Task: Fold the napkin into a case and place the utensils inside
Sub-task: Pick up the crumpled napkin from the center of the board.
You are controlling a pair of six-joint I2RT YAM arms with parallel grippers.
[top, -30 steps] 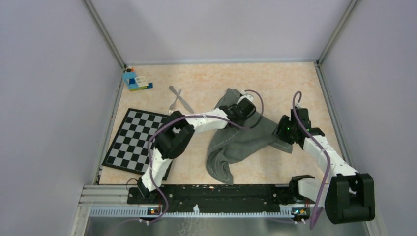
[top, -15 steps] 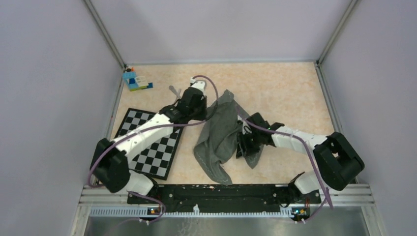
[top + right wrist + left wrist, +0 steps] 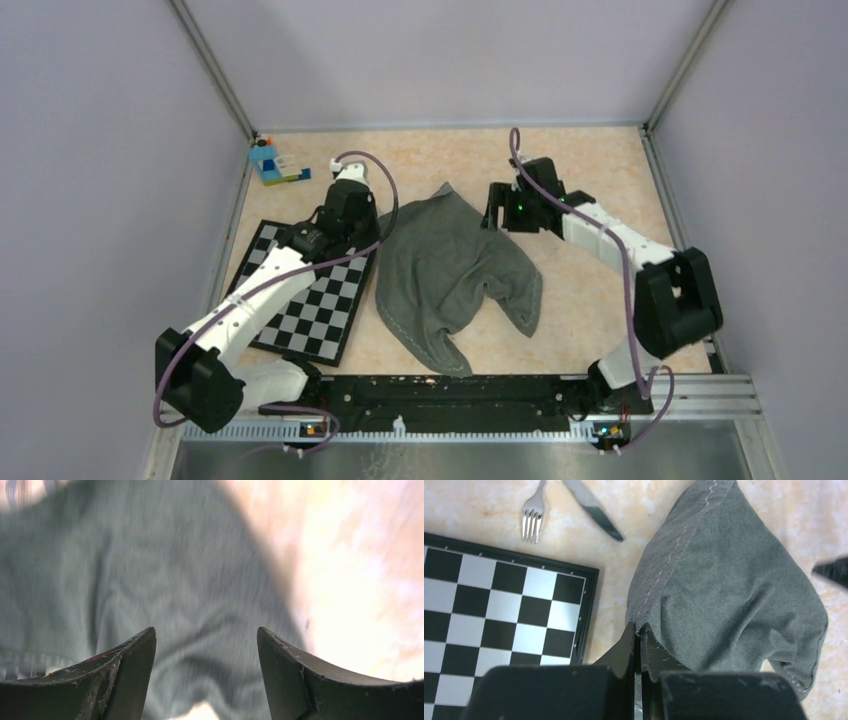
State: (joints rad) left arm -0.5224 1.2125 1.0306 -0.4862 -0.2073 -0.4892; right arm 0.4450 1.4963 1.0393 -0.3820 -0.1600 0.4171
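Observation:
The dark grey napkin [image 3: 450,265] lies crumpled and partly spread in the middle of the table; no folded case shows. My left gripper [image 3: 373,242] is shut on the napkin's stitched left hem, as the left wrist view [image 3: 638,630] shows. My right gripper [image 3: 497,212] is open and empty, just off the napkin's upper right side; in the blurred right wrist view [image 3: 206,632] grey cloth [image 3: 150,580] lies under it. The fork [image 3: 534,510] and knife [image 3: 594,510] lie on the table past the napkin's left edge. In the top view my left arm hides them.
The black-and-white checkered mat [image 3: 285,305] lies left of the napkin, right by my left gripper, and shows in the left wrist view [image 3: 489,595]. A blue toy-brick block [image 3: 275,165] stands in the far left corner. Walls enclose the table.
My left gripper pulled the napkin's edge leftward toward the mat, spreading the cloth wider. My right gripper came off the cloth and moved up to the napkin's far right side.

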